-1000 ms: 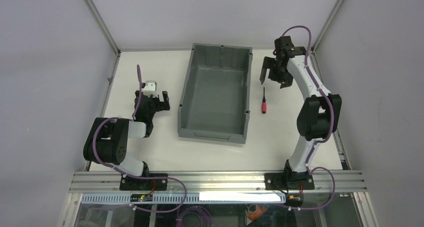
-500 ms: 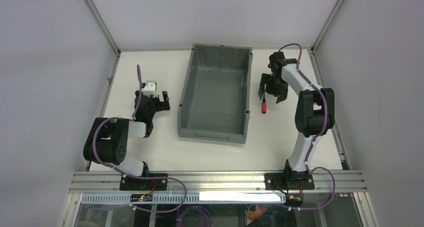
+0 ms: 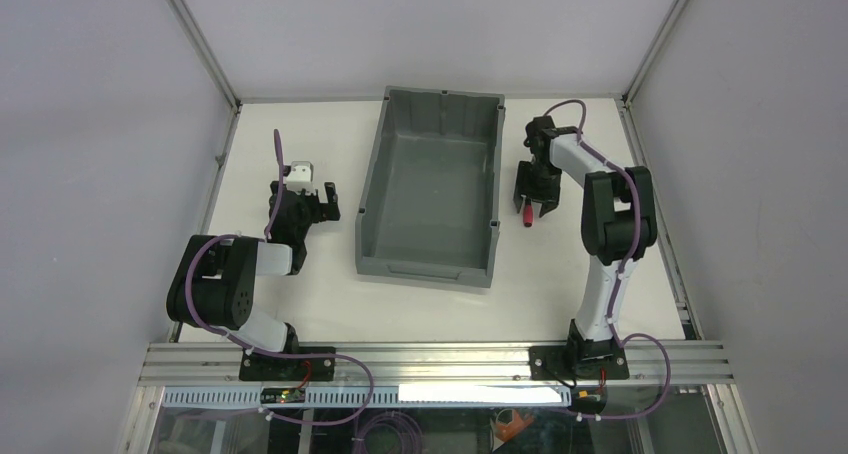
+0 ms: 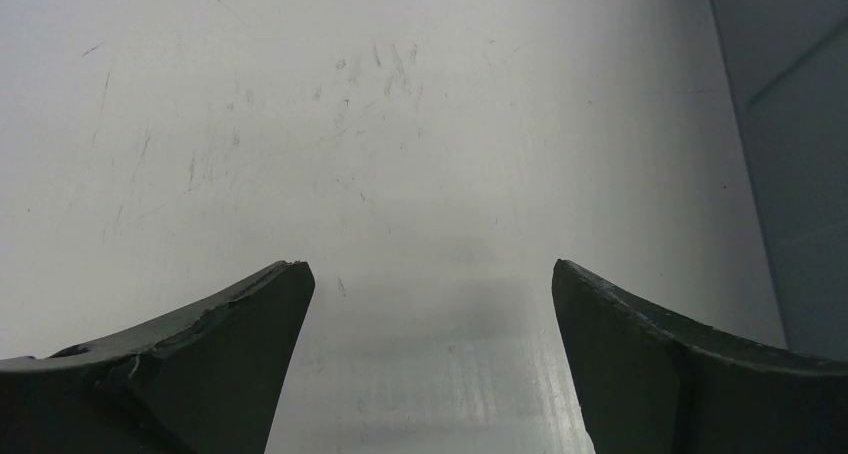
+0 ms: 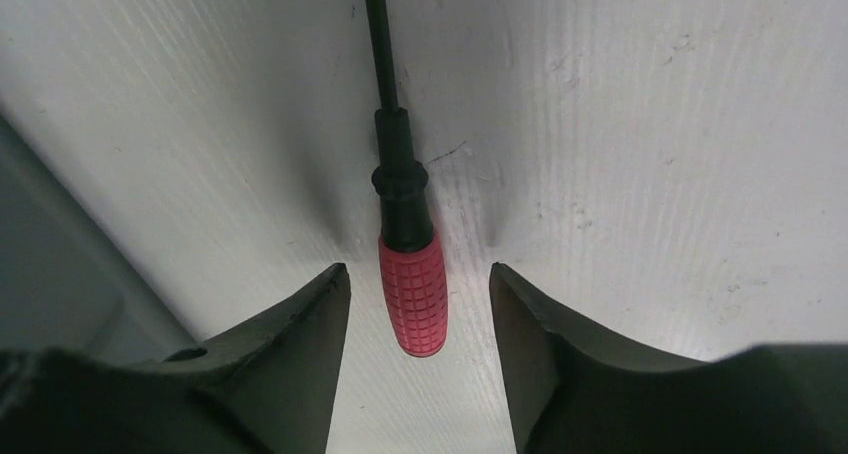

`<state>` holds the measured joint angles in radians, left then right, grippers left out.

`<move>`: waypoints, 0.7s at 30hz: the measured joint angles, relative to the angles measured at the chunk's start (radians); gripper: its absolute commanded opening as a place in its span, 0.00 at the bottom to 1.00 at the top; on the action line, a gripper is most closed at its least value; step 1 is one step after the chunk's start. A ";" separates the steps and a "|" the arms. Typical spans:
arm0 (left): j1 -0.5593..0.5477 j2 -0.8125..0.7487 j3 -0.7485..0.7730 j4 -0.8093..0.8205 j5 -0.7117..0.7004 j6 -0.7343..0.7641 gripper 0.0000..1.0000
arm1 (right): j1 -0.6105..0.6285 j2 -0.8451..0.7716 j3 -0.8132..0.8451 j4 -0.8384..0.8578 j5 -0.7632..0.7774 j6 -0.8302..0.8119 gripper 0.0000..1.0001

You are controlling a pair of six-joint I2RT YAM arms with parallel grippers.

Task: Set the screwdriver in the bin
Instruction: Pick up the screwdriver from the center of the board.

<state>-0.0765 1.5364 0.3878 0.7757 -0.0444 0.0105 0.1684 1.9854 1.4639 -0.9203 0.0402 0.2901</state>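
Note:
The screwdriver (image 5: 412, 292), with a short red handle and thin black shaft, lies on the white table just right of the bin (image 3: 432, 184). In the top view only its red handle (image 3: 527, 217) shows under my right gripper (image 3: 530, 202). In the right wrist view my right gripper (image 5: 418, 279) is open and low, one finger on each side of the red handle with a small gap on both sides. The dark grey bin holds nothing that I can see. My left gripper (image 3: 300, 206) is open and empty over bare table left of the bin; its wrist view shows its gripper (image 4: 428, 274) spread wide.
The bin's right wall (image 5: 60, 264) stands close on the left of my right fingers. The bin's outer wall also shows at the right edge of the left wrist view (image 4: 800, 124). Aluminium frame posts and grey walls enclose the table.
My right gripper has moved toward the near side and down from beyond the shaft tip, and now straddles the red handle. The screwdriver and the left arm have not moved.

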 measured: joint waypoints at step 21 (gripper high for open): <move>0.000 0.000 0.000 0.000 0.000 0.000 0.99 | 0.005 0.034 0.000 0.010 0.009 -0.001 0.13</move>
<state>-0.0765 1.5364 0.3878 0.7757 -0.0444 0.0105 0.1738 2.0190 1.4639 -0.9108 0.0494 0.2893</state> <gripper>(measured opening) 0.992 0.262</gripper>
